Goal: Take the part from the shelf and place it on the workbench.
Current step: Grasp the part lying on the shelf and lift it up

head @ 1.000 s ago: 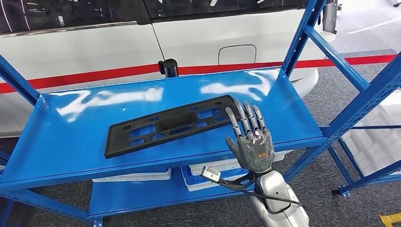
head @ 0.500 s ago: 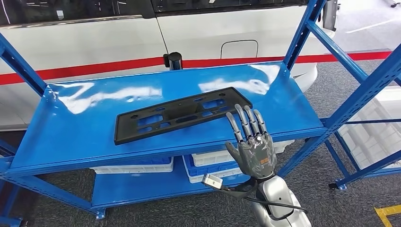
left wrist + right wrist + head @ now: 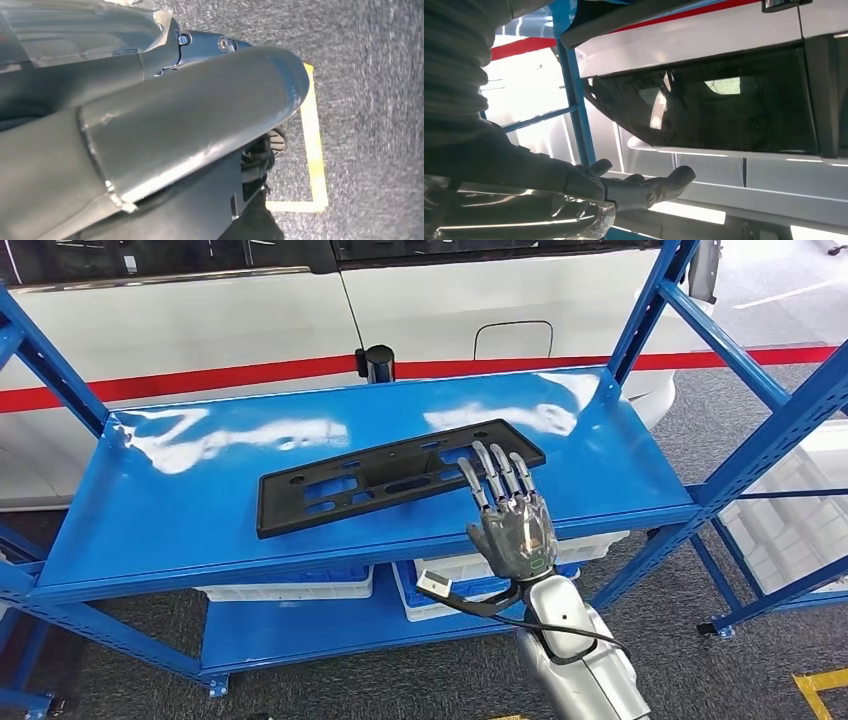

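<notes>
Part: flat black perforated plastic panel (image 3: 395,474), mid blue steel shelf (image 3: 160,530).
My right hand (image 3: 510,525): fingers spread wide, empty, over panel's right end.
Advice: curl under the near edge.

A grey speckled floor (image 3: 370,100) fills the right side of the frame and the upper middle; a yellow line (image 3: 314,145) is marked on it, running down the right-centre of the frame and turning a corner at the lower right, where a shorter stretch heads back toward the centre; the floor's texture looks streaked and blurred, so finer detail cannot be told.
</notes>
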Controlling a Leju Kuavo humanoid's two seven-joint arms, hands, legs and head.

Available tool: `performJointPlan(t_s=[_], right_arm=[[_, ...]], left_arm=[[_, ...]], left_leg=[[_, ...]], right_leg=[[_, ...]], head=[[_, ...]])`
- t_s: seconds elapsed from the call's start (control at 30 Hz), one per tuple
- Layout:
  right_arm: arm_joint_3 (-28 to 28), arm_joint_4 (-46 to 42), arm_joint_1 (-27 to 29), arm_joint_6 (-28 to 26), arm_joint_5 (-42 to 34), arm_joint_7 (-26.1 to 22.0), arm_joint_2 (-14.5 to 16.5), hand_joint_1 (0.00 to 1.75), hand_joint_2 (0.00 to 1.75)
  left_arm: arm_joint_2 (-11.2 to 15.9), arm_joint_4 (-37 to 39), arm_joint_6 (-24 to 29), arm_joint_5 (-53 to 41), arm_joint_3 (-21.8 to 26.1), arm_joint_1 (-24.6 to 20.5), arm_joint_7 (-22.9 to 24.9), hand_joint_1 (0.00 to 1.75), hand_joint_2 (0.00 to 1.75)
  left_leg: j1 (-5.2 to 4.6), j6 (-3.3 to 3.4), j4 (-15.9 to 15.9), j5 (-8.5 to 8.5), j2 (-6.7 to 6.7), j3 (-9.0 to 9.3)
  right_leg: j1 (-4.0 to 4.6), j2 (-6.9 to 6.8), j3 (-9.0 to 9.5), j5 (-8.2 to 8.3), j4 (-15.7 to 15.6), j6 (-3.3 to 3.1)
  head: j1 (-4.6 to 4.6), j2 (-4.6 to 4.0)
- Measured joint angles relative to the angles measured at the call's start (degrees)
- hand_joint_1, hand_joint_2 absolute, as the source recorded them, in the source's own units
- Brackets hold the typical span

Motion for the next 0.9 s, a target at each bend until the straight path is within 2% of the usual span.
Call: performJointPlan(t_s=[0.23, 0.7, 0.9], right_arm=[[0.29, 5.79, -3.84, 0.24, 0.01, 0.75, 1.14, 0.0, 1.75], [0.29, 10.29, -6.14, 0.59, 0.0, 2.07, 1.71, 0.0, 1.75], [0.22, 13.63, -7.97, 0.87, 0.0, 2.47, 2.29, 0.0, 1.75]], left_arm=[[-0.42, -0.02, -0.1, -0.61, -0.36, -0.16, 0.37, 0.0, 0.0], [-0.63, -0.02, -0.68, -1.37, -0.87, -0.43, 0.64, 0.0, 0.0], [-0.7, -0.02, -0.97, -1.88, -1.61, -1.39, 3.33, 0.0, 0.0]], left_leg=[[0.07, -0.01, 0.0, 0.02, 0.01, -0.02], [0.09, -0.04, 0.0, 0.04, 0.01, -0.06], [0.09, -0.05, 0.0, 0.05, 0.01, -0.07]], right_leg=[[0.06, 0.0, -0.04, 0.0, 0.01, 0.01], [0.09, 0.01, -0.08, 0.0, 0.02, 0.01], [0.09, 0.01, -0.09, 0.0, 0.02, 0.01]], head=[[-0.02, 0.0], [-0.01, 0.0], [-0.02, 0.0]])
